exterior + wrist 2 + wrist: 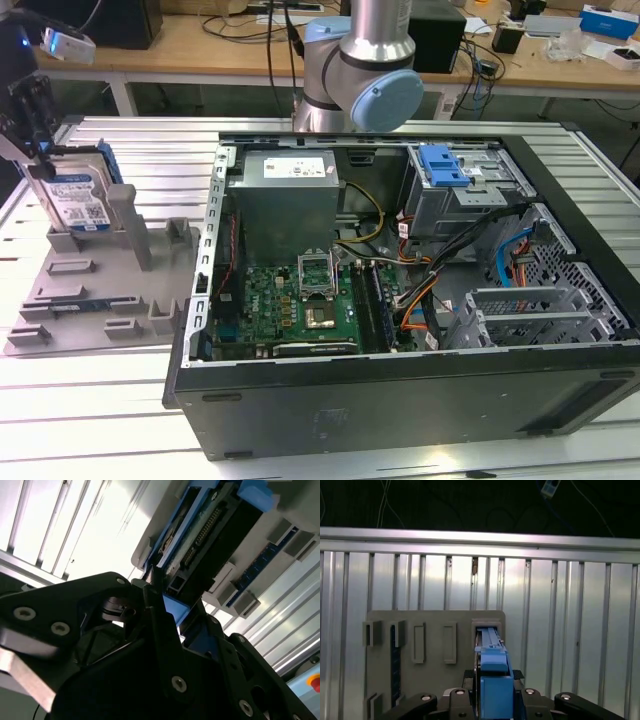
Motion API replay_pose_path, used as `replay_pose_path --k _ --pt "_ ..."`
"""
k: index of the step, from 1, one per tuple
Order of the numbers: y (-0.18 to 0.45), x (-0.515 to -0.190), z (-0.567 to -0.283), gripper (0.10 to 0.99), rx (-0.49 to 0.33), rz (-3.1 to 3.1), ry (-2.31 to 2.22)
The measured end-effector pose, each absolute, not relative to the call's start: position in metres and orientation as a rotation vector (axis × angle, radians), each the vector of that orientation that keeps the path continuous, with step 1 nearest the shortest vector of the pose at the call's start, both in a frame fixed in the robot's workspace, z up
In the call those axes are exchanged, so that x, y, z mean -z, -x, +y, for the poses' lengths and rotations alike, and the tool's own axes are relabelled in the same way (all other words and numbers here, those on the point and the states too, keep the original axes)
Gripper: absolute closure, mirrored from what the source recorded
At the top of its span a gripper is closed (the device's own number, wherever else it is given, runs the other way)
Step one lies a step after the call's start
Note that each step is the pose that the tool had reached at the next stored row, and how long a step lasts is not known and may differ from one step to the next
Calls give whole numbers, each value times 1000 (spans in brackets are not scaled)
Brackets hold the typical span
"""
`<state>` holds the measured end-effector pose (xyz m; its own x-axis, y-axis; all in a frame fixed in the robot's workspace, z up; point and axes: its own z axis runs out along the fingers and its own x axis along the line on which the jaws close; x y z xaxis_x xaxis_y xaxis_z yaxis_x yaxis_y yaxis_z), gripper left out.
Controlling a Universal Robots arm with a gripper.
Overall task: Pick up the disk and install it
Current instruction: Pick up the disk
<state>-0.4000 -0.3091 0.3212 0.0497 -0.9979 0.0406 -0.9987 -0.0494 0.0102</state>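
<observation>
Where you look, count one disk (78,200), one grey rack (95,300), one open computer case (400,410). The fingers (159,615), drawn narrow, clamp the disk's blue frame.

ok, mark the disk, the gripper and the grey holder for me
disk (78,205), exterior view, on its blue-and-white label.
gripper (493,676), first wrist view, midway between the fingertips.
grey holder (90,297), exterior view, on its flat base.
</observation>
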Motion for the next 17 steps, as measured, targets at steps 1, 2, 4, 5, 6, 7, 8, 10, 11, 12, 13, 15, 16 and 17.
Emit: replay_pose_path --k 1,2,4,5,6,7,8,10,11,12,13,15,16,17 --pt "400 -324 -309 718 -34 -2141 -2250" --pt "400 -328 -309 718 -34 -2142 -2251" --pt "400 -335 -308 718 -32 -2142 -2251" --pt "400 -338 -308 718 -32 -2143 -2251" --pt "400 -341 -308 718 -32 -2143 -2252" --pt "400 -345 -307 718 -31 -2143 -2252" --pt "400 -349 -307 718 -31 -2143 -2252" --pt "400 -360 -306 718 -29 -2144 -2253" --pt "400 -370 -306 718 -28 -2144 -2254" --pt "400 -375 -306 718 -27 -2145 -2254" --pt "400 -381 -306 718 -26 -2145 -2255" --pt "400 -389 -306 718 -25 -2146 -2255" --pt "400 -392 -306 718 -24 -2146 -2256" --pt "400 -395 -305 718 -23 -2147 -2256"
